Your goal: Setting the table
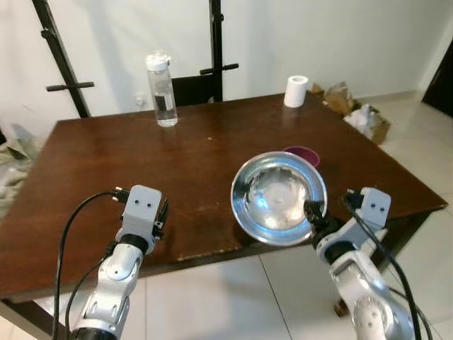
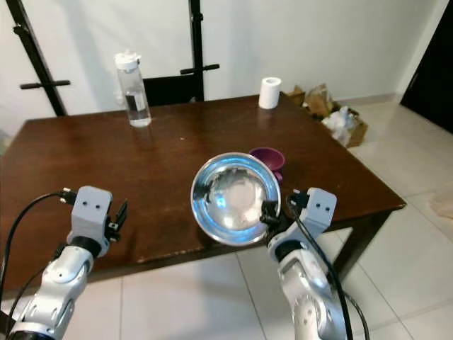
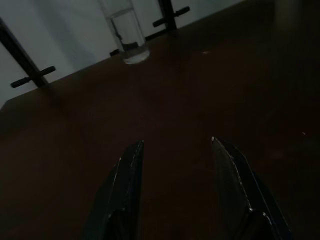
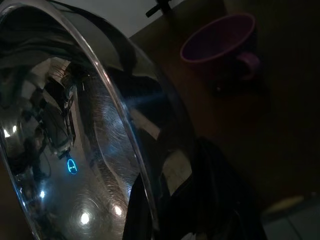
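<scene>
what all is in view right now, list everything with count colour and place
metal bowl: 1, shiny silver, held tilted over the table's near edge by its rim
mug: 1, purple, on the table just behind the bowl
water bottle: 1, clear with a white cap, upright at the table's far side
paper roll: 1, white, upright near the far right corner
table: 1, dark brown wood, fills the middle of the scene
cardboard box: 1, brown with crumpled paper inside, on the floor beyond the far right corner
black stand: 2 poles, against the wall behind the table
left gripper: 1, black fingers apart, over the near left of the table
right gripper: 1, black fingers clamped on the bowl's rim
</scene>
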